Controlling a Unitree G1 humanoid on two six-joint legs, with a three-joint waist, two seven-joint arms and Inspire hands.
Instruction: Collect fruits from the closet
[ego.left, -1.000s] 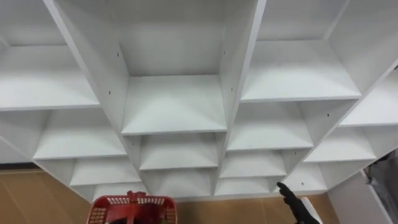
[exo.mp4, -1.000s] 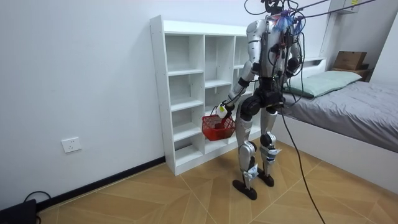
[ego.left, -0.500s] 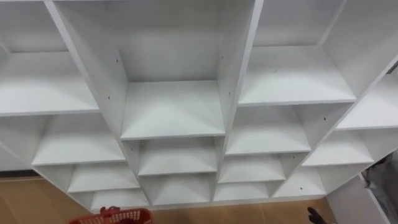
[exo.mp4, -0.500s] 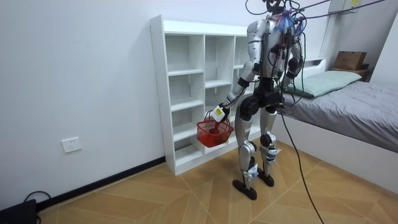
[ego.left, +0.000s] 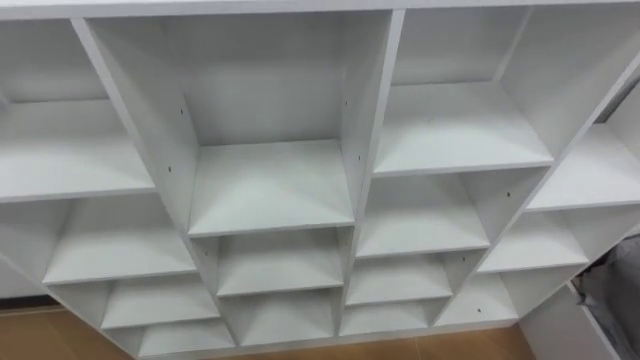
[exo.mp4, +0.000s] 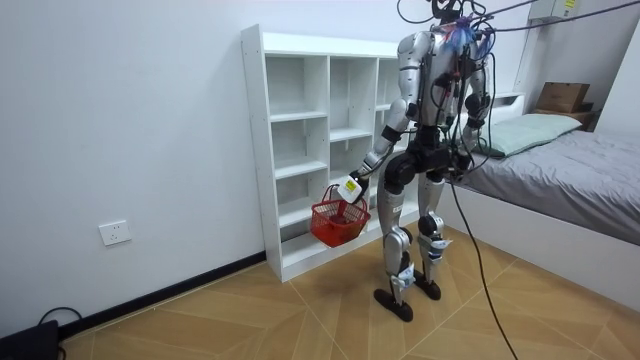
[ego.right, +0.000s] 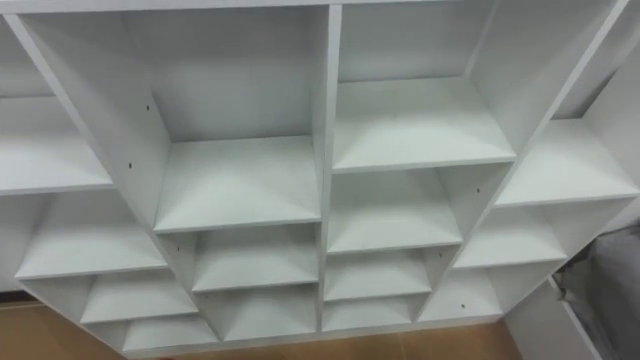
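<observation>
I stand facing the white closet (ego.left: 270, 185); its open shelves (ego.right: 235, 185) are bare, with no fruit on them. In the room view my left hand (exo.mp4: 350, 187) hangs low in front of the closet's lower shelves, fingers curled round the handle of a red basket (exo.mp4: 336, 224). The basket tilts and swings below the hand; what lies in it I cannot tell. My right hand (exo.mp4: 463, 152) shows dark beside my hip.
A bed (exo.mp4: 560, 170) with a grey cover and a pillow stands at the room view's right, close by on my right. A cardboard box (exo.mp4: 562, 96) sits beyond it. Wooden floor (exo.mp4: 250, 320) stretches open to the room view's left.
The basket has dropped lower and swung toward the room view's left. The eye view has risen, so the basket and my right hand have left its lower edge.
</observation>
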